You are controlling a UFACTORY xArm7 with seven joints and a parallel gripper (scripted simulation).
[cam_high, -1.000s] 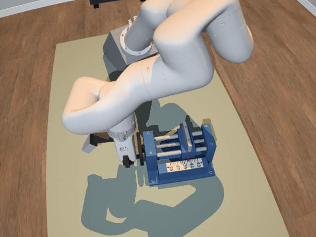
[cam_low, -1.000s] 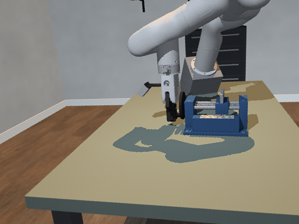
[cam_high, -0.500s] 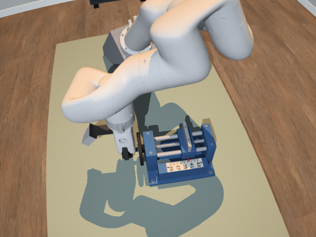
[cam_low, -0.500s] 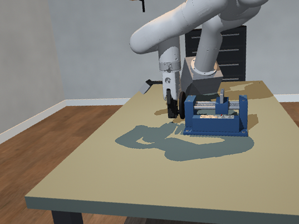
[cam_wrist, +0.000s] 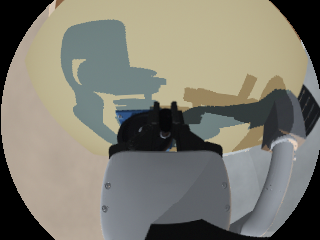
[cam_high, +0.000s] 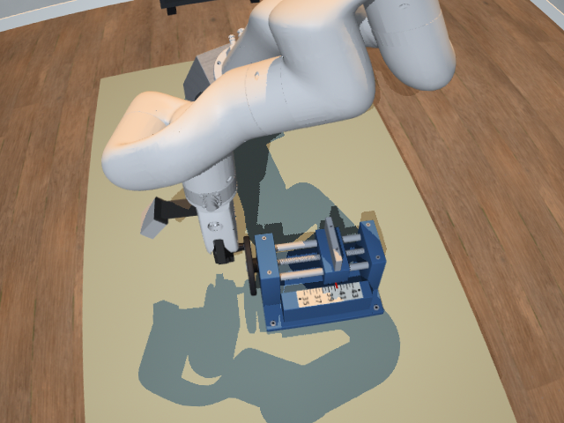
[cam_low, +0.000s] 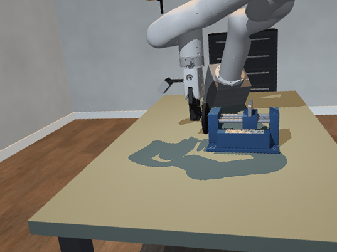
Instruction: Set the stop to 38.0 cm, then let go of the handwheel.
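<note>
Jaws of the gripper (cam_high: 224, 253) pinch the crank pin of the black handwheel (cam_high: 248, 268), which sits on the near end of the blue fixture (cam_high: 318, 314) on the table (cam_low: 106, 192). Beyond the wheel, the grey stop (cam_high: 333, 246) rides the rods; its red pointer (cam_high: 337, 285) marks about 40–41 on the scale (cam_high: 330, 294).
</note>
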